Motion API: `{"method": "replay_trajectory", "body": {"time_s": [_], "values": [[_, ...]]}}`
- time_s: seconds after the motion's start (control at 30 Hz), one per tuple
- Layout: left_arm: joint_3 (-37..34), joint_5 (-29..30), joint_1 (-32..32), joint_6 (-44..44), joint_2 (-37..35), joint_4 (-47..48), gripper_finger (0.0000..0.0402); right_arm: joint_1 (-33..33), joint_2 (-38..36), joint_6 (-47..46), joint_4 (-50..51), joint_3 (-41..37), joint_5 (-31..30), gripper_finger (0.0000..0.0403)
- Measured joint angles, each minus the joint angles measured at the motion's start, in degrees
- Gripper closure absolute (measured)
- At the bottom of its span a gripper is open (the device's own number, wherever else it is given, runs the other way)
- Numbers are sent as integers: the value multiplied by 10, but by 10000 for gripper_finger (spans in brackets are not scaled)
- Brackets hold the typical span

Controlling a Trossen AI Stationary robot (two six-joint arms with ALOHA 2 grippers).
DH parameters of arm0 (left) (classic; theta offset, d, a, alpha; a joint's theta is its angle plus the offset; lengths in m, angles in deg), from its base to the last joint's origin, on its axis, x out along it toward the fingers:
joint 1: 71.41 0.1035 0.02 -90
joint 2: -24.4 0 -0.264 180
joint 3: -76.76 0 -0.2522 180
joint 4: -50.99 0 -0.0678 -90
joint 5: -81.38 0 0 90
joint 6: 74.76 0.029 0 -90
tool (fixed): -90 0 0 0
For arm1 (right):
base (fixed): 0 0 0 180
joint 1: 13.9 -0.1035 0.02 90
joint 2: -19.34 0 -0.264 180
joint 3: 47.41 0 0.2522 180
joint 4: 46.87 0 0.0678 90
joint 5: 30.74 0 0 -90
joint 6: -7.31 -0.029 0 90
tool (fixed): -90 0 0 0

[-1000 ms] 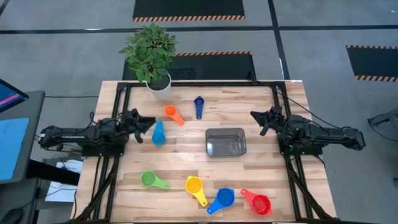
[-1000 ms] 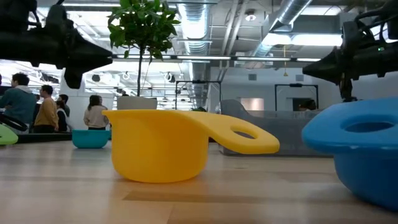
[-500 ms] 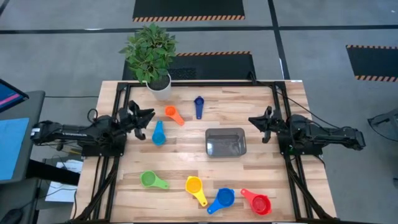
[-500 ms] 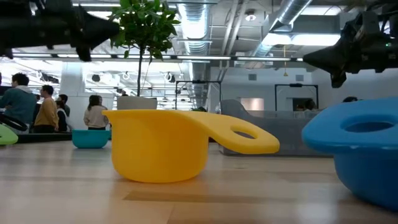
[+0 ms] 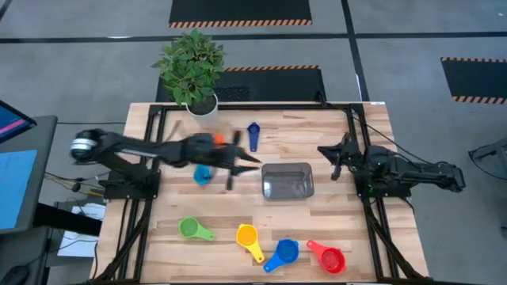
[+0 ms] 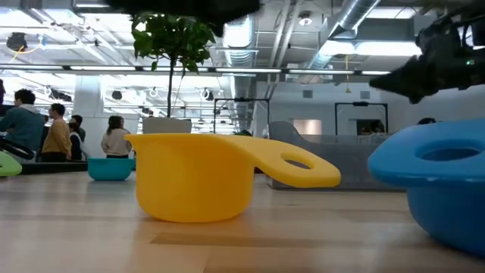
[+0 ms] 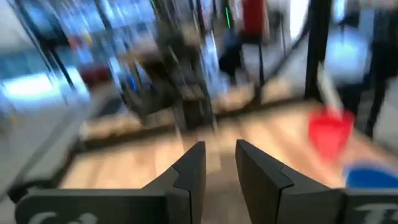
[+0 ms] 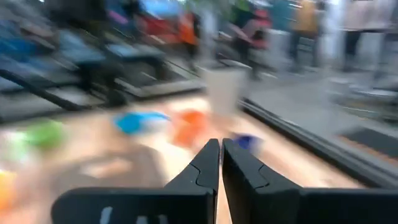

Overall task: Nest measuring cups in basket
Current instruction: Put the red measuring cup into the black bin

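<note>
Seven measuring cups lie on the worktop, one of each colour: orange, dark blue, light blue, green, yellow, blue and red. There is one basket, one potted plant, and two robot arms, each with one tool: left tool, right tool.

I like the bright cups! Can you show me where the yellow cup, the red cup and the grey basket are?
yellow cup [image 6: 193,178], low view, on the front of its bowl.
red cup [image 5: 331,259], high view, on its bowl.
grey basket [image 5: 287,181], high view, on its bare floor.
</note>
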Motion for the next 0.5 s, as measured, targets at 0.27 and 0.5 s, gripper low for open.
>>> {"method": "replay_trajectory", "body": {"time_s": [0.27, 0.5], "values": [[312, -92, -13, 10, 247, 181, 320, 0, 0, -43, 162, 67, -229, 382], [623, -74, -63, 14, 460, 348, 319, 0, 1, -142, 267, 68, -211, 382]]}}
